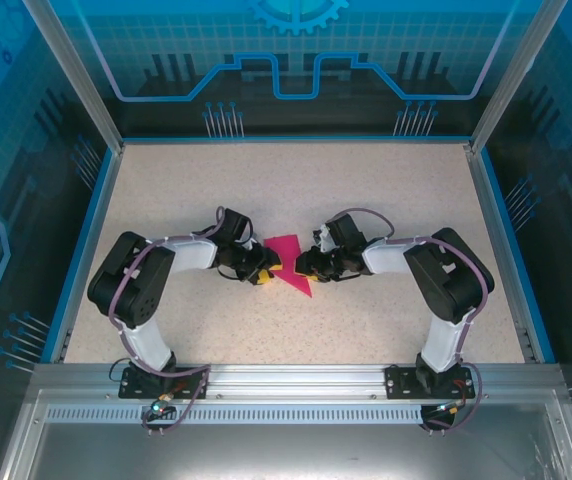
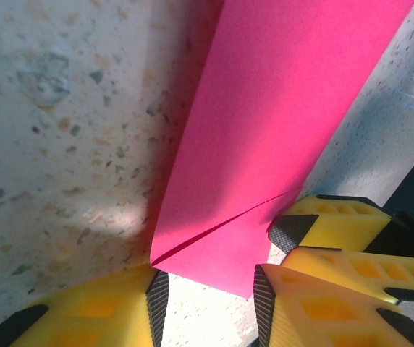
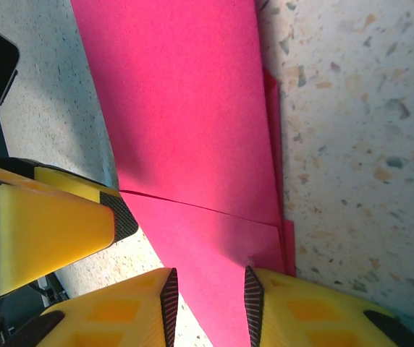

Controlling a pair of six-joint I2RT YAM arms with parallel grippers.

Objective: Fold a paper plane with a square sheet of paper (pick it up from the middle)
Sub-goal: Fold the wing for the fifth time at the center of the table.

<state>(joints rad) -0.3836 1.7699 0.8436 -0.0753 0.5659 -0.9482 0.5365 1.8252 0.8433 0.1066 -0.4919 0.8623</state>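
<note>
The magenta-pink sheet of paper (image 1: 288, 255) lies folded on the speckled table, with a pointed, layered outline. In the left wrist view the paper (image 2: 265, 130) shows a slanting crease, and its lower corner reaches between the yellow fingers of my left gripper (image 2: 208, 289), whose jaws stand apart. The left gripper (image 1: 264, 270) sits at the paper's left edge. My right gripper (image 1: 303, 266) is at its right edge, facing the left one. In the right wrist view the paper (image 3: 185, 123) runs flat between the parted jaws of my right gripper (image 3: 210, 289), whose right pad (image 3: 253, 289) touches the paper's layered edge.
The speckled table (image 1: 166, 200) has a raised blue border (image 1: 84, 240) and clear walls on three sides. An aluminium rail (image 1: 296, 380) with both arm bases runs along the near edge. Both fingers of each gripper show in the other's wrist view.
</note>
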